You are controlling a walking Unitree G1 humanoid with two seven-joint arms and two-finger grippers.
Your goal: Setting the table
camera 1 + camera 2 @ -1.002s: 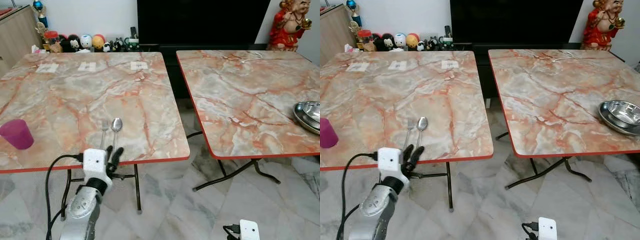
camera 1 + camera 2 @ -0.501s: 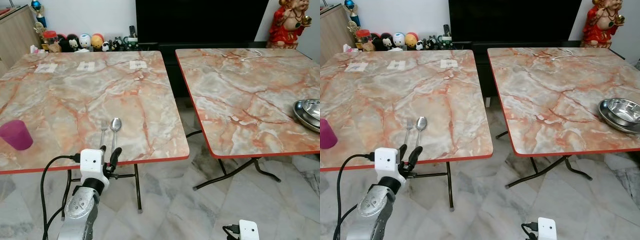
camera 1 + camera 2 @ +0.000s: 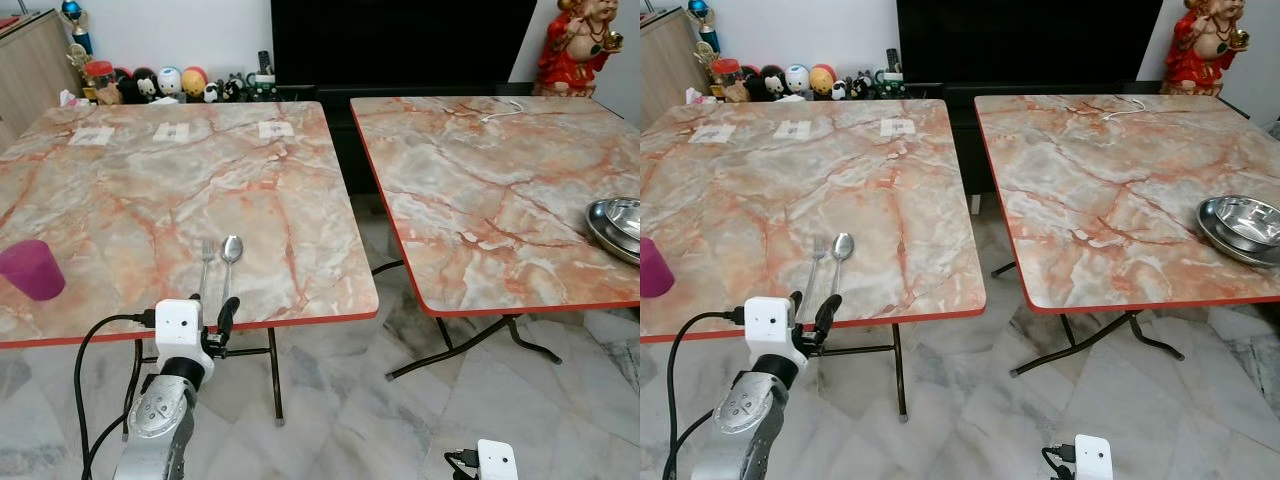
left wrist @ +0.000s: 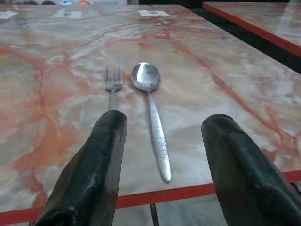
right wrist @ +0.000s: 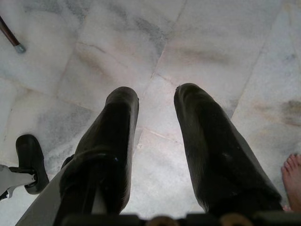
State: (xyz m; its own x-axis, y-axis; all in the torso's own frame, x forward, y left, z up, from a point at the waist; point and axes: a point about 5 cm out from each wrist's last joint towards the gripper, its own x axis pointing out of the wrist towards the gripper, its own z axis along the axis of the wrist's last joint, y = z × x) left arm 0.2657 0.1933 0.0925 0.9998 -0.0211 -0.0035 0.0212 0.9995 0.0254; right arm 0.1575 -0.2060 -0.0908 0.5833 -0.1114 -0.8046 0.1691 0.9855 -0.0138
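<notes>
Fork (image 3: pixel 207 258) and spoon (image 3: pixel 231 255) are lying side by side, handles toward the near red edge of the left marble surface (image 3: pixel 120 190). Left gripper (image 3: pixel 215 318) sits right at that edge, just short of the handles, fingers (image 4: pixel 96 165) spread apart and holding nothing. Purple cup (image 3: pixel 32 268) is off to the left, steel bowls (image 3: pixel 1243 227) on the other surface. Right gripper (image 5: pixel 155 117) hangs over the floor, fingers apart too.

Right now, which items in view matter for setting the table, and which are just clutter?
Job items:
- fork and spoon, side by side near the left table's front edge
- purple cup
- steel bowls on the right table
- left hand, open, at that table edge

Just lying about:
- toy figures
- red statue
- paper slips
</notes>
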